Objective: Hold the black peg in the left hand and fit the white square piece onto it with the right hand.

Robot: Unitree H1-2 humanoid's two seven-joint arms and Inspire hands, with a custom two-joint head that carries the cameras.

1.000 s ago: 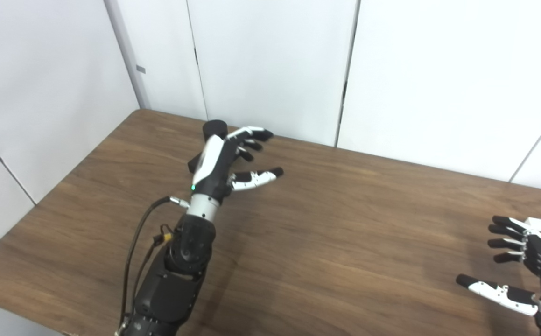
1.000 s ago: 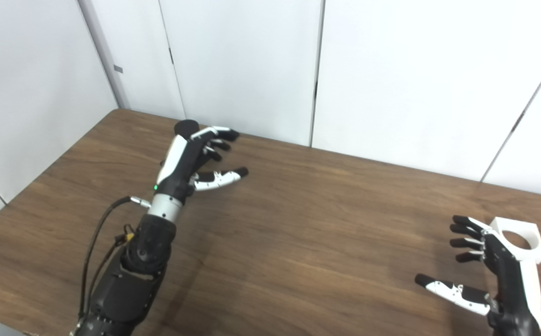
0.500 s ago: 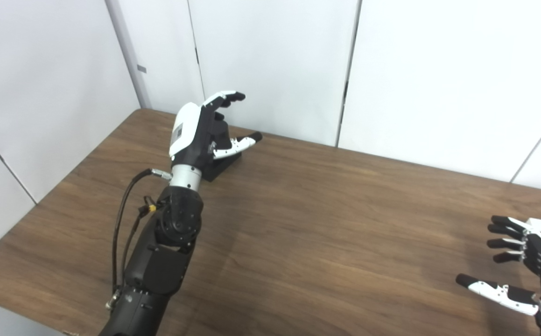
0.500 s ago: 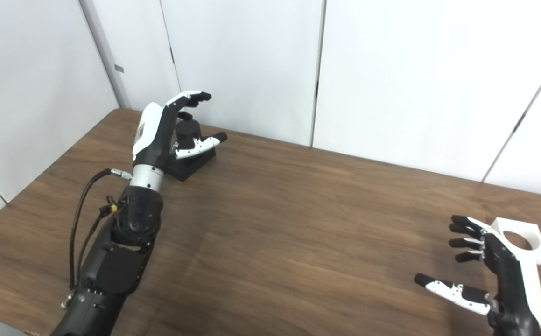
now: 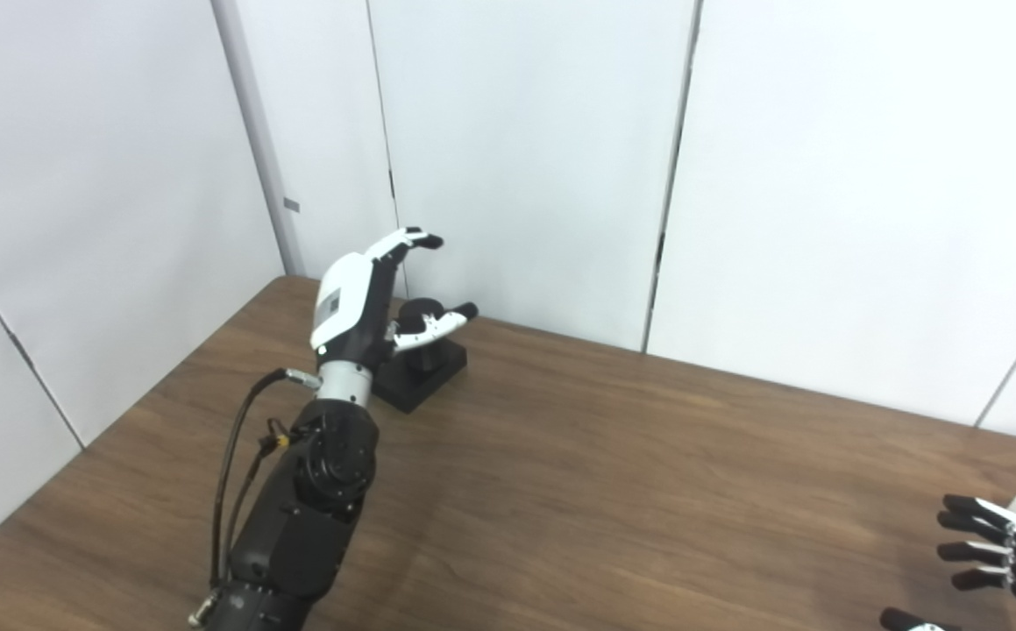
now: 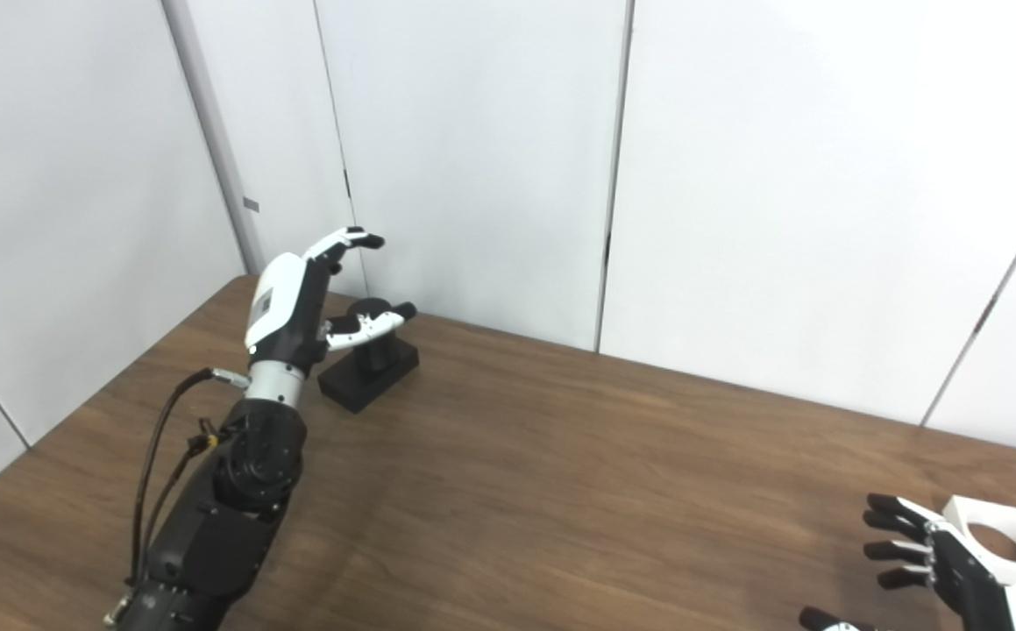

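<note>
At the table's 10 o'clock corner, the black peg is seen standing on its square base. The left hand is raised beside it, fingers spread, thumb over the peg top; contact cannot be told. At 4 o'clock, the right hand is held spread beside the white square piece.

The left robot hand is wearing a white back shell with a small grey label, black fingertips and a silver wrist ring. Black cables are looping beside its black forearm. The right robot hand is showing black fingers.
</note>
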